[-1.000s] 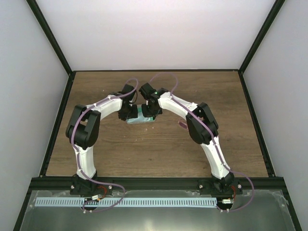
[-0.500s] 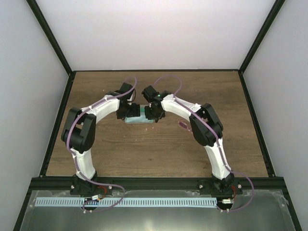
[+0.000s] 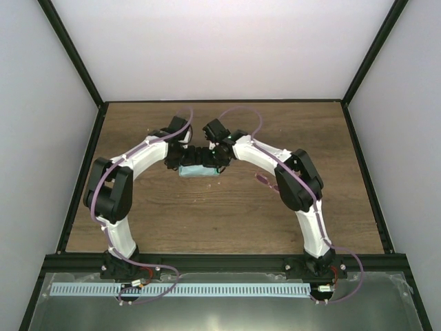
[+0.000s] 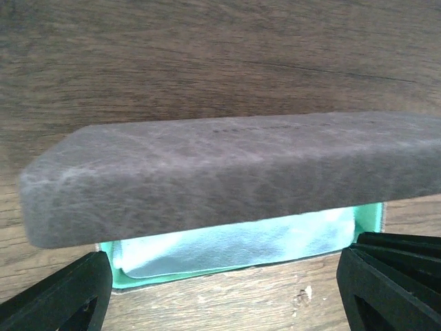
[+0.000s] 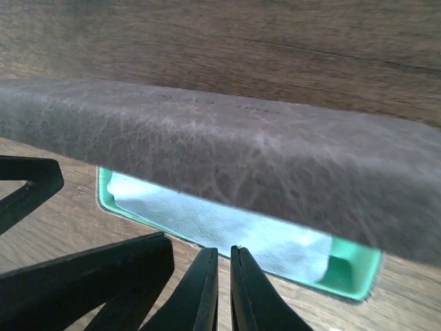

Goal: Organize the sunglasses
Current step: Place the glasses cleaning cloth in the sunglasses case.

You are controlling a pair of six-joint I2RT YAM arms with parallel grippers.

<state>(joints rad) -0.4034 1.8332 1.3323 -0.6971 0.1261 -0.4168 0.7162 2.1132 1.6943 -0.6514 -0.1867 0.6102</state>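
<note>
The small pink-purple sunglasses (image 3: 262,181) lay on the brown wooden counter (image 3: 207,221), right of the middle. The left tool (image 4: 224,265) was open. The right tool (image 5: 222,252) was pinched shut, empty. A bump could slam the lid of the grey green-lined case (image 4: 220,165).

I see the case lid (image 4: 227,172) grey with a mottled, worn pattern, its lining (image 5: 348,269) mint green, the cloth (image 4: 241,241) pale blue. The table (image 4: 207,55) is dark brown wood grain; the sunglasses (image 3: 264,181) look pink-purple.
</note>
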